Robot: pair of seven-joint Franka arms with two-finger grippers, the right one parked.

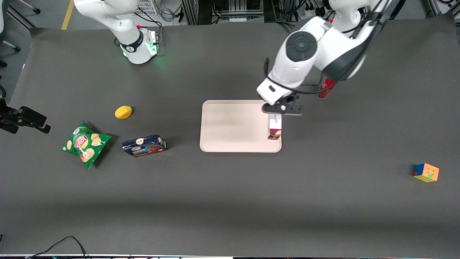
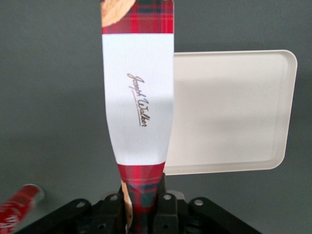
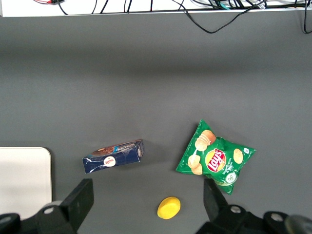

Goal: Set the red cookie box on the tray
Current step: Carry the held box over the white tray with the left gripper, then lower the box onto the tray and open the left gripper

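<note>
The red cookie box (image 1: 275, 127) hangs lengthwise from my gripper (image 1: 278, 116), its lower end over the tray (image 1: 230, 126) near the rim at the working arm's end. In the left wrist view the box (image 2: 139, 105) shows tartan red ends and a white label panel, and both fingers (image 2: 165, 209) press on its near end. The gripper (image 2: 144, 214) is shut on the box. Whether the box's lower end touches the pale cream tray (image 2: 234, 112) I cannot tell.
A red can (image 1: 326, 88) lies by the arm, farther from the front camera than the tray. Toward the parked arm's end lie a dark blue cookie box (image 1: 144, 145), a green chips bag (image 1: 85, 144) and a yellow lemon (image 1: 123, 112). A colour cube (image 1: 426, 172) sits toward the working arm's end.
</note>
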